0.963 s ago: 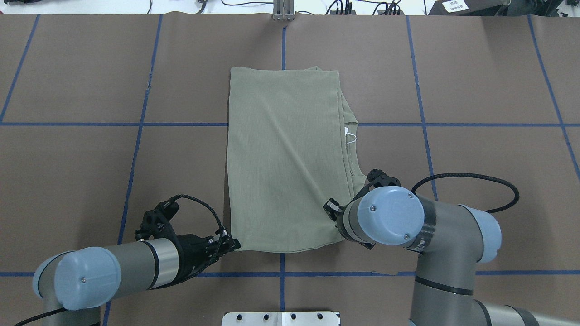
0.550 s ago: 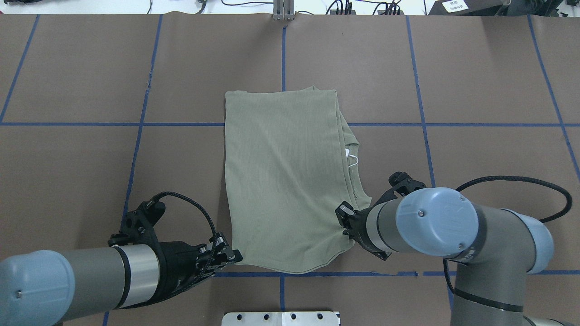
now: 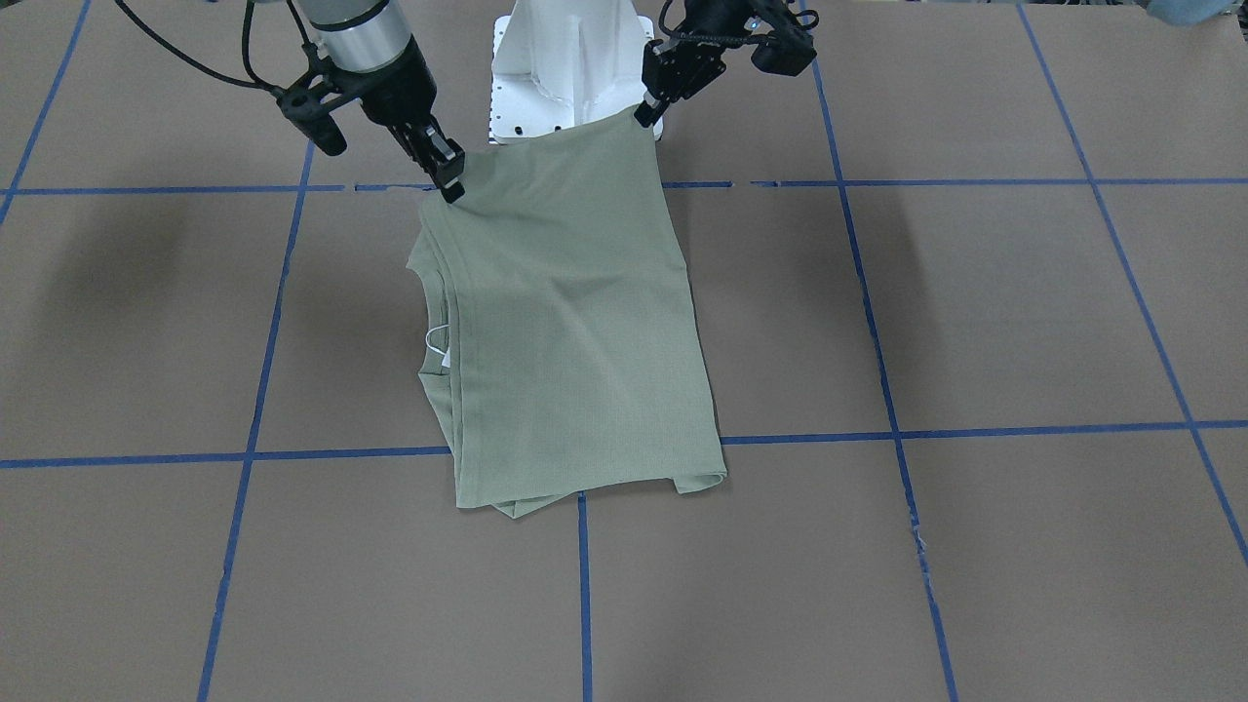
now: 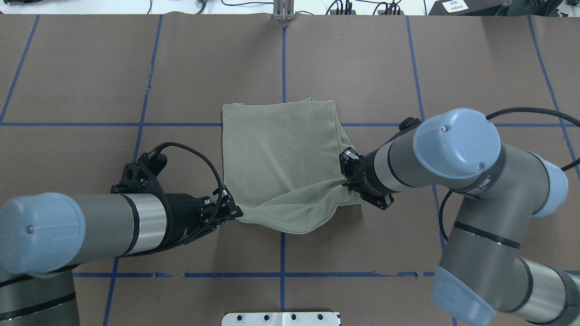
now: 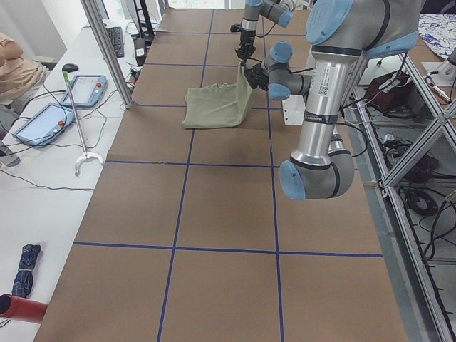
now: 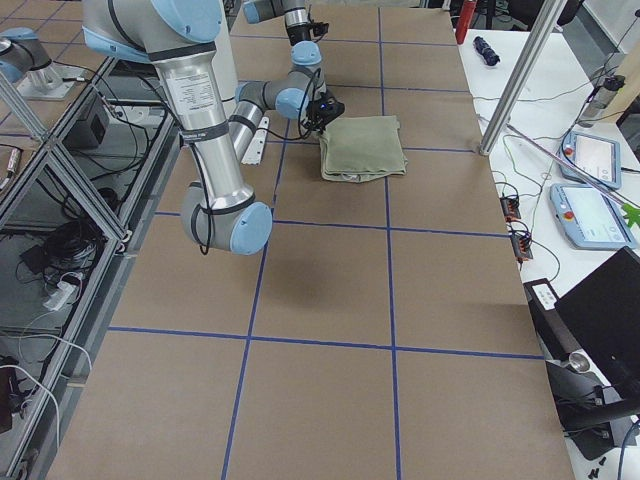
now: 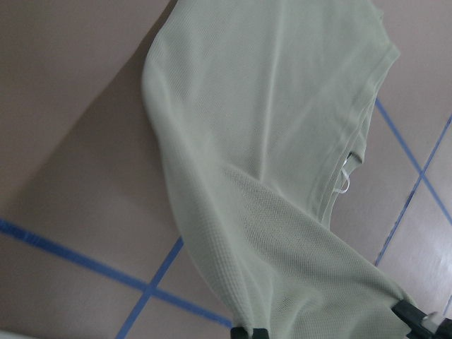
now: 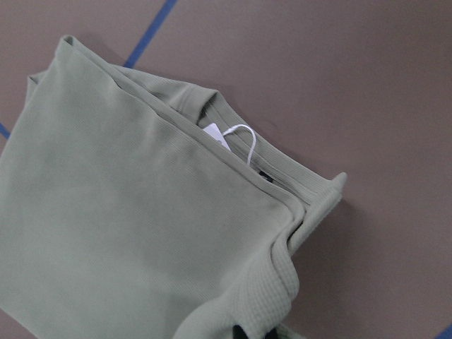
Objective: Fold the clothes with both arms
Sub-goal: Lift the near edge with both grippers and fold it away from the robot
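1. Shirt (image 4: 281, 149) lies partly folded at the middle of the table (image 4: 476, 68), its long axis running away from the robot.
2. Left gripper (image 4: 234, 212) is clenched on 1 near hem corner. Right gripper (image 4: 348, 183) appears clenched on the other, though its fingertips are partly hidden.
3. The near hem hangs raised between the 2 grippers. The flat cloth lies beyond both, about equally near each, so the fold likely goes forward.

The shirt (image 4: 281, 154) is showing as matt, fine-ribbed knit cloth. The surface (image 4: 476, 68) is wearing matt brown paper with smooth blue tape (image 4: 284, 59). The left arm (image 4: 104, 226) and right arm (image 4: 480, 176) are gleaming in grey metal with satin blue caps (image 4: 455, 142), the left hand (image 3: 645, 115) and right hand (image 3: 451, 188) matt black.
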Action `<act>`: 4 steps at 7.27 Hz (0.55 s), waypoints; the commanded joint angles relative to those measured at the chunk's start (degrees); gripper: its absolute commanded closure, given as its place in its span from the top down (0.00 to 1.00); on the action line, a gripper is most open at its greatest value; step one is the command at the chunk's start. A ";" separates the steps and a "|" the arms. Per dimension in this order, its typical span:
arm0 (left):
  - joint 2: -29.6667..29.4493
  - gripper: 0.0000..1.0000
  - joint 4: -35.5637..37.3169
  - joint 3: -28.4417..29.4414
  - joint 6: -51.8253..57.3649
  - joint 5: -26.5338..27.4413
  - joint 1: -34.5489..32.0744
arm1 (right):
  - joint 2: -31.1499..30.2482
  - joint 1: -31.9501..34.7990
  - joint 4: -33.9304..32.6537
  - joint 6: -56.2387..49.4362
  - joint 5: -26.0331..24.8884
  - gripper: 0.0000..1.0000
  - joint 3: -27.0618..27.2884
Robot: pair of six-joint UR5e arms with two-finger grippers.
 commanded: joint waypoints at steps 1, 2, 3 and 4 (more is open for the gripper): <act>-3.41 0.00 0.47 7.67 7.22 -2.54 -6.68 | 5.90 4.90 0.17 -4.04 1.60 0.00 -9.02; -4.55 0.00 0.21 10.76 8.48 -2.64 -9.75 | 7.82 5.52 3.04 -4.84 1.60 0.00 -14.10; -6.74 0.00 0.20 14.61 11.02 -2.64 -11.61 | 8.89 6.66 9.34 -4.59 1.77 0.00 -18.85; -8.15 0.00 -1.01 18.48 12.70 -2.64 -13.28 | 11.07 7.19 13.14 -4.67 1.86 0.00 -24.29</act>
